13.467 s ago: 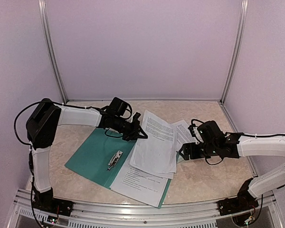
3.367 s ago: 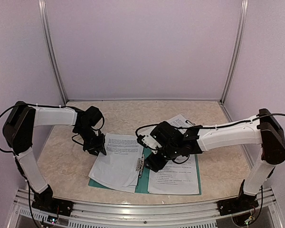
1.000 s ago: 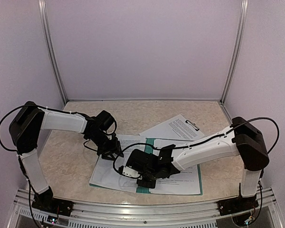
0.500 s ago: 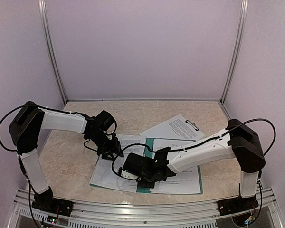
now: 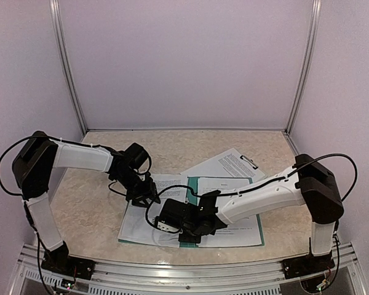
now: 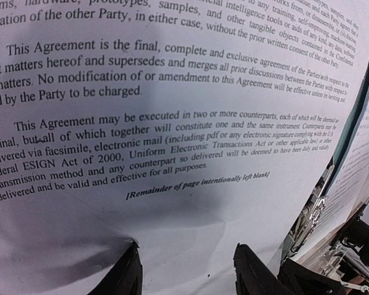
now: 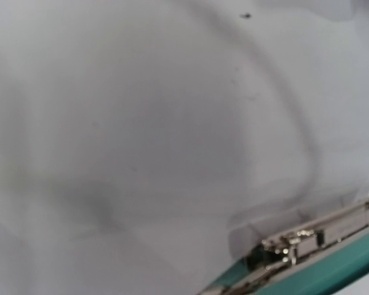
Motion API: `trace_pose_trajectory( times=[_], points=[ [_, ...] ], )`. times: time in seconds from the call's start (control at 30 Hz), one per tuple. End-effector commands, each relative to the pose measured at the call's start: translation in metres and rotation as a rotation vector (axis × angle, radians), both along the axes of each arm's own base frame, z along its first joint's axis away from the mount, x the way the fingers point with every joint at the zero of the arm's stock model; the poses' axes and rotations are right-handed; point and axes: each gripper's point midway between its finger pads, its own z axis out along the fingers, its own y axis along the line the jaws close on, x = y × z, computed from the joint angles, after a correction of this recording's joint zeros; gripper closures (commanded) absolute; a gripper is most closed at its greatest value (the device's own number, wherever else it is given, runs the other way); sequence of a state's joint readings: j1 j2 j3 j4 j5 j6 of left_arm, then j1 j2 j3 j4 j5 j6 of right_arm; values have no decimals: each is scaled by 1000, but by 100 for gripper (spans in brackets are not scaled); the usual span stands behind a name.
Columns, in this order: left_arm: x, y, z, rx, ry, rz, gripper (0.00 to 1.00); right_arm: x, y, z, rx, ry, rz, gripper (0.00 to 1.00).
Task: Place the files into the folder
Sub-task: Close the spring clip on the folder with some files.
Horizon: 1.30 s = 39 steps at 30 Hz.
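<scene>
My right gripper [image 5: 187,235] has slid left; its jaws are closed. The left gripper [image 6: 187,276] holds its jaws apart on the files [image 5: 141,221], lying in the open folder [image 5: 193,187]. Paper is thin and floppy; I would pinch an edge.

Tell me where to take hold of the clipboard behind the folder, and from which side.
Probably at its clip, coming from the far right: the clipboard lies flat, its near side is against the folder, and only the clip stands up.
</scene>
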<state>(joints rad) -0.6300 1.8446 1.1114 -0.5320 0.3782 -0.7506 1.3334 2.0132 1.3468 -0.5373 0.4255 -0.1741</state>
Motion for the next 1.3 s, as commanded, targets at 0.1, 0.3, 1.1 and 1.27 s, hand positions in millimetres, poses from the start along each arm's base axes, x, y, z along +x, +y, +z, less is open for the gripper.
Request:
trace_pose_trajectory(
  times=[0.1,0.3,1.1,1.27],
  points=[
    [-15,8,-19,87,44,-41,51,3,7,31,54,-29,-25,98],
    [-15,6,-21,109,34,-62,51,3,9,42,83,-32,-30,99],
    [-14,5,-20,105,32,-64,52,-8,1,39,120,32,-20,68],
    [-14,4,-19,104,32,-64,51,-11,-1,20,83,54,-12,67]
  ],
)
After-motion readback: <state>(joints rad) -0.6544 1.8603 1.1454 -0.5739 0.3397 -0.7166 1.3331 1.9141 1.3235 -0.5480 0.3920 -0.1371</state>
